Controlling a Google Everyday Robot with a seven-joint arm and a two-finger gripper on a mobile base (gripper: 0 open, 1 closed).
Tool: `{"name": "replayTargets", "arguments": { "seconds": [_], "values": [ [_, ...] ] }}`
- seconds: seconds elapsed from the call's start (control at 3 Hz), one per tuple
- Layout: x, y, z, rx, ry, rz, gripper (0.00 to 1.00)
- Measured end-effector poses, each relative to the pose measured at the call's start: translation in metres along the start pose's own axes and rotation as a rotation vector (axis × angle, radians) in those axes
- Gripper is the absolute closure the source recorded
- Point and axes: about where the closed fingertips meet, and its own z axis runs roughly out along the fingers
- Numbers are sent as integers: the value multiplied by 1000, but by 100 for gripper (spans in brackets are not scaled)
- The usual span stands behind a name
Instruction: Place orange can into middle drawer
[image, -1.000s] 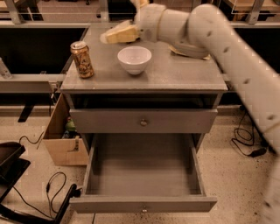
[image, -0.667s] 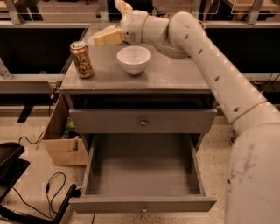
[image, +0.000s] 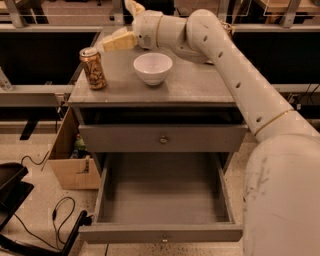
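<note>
The orange can (image: 93, 68) stands upright on the front left of the grey cabinet top (image: 200, 85). The middle drawer (image: 162, 192) is pulled out wide below, with a plain grey inside that holds nothing. My gripper (image: 116, 25) is open above the back of the cabinet top, behind and to the right of the can, with one cream finger (image: 117, 41) pointing left and the other pointing up. It holds nothing and does not touch the can. My white arm reaches in from the right.
A white bowl (image: 153, 68) sits on the top, right of the can and under my wrist. The upper drawer front (image: 162, 138) is shut. A cardboard box (image: 70, 162) stands left of the cabinet. Cables (image: 60, 215) and a black base (image: 10, 187) lie on the floor at left.
My arm has swung left along the back of the cabinet top, bringing the gripper closer to the can. The can, bowl and drawer have not moved.
</note>
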Motion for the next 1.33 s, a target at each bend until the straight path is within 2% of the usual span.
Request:
{"name": "replayTargets", "arguments": {
  "seconds": [0.33,0.67,1.0,1.33],
  "values": [
    [32,13,24,-85,91,44,0],
    [57,28,39,-149,173,89,0],
    [78,43,52,-190,207,138,0],
    [97,51,55,-197,220,188,0]
  ]
}}
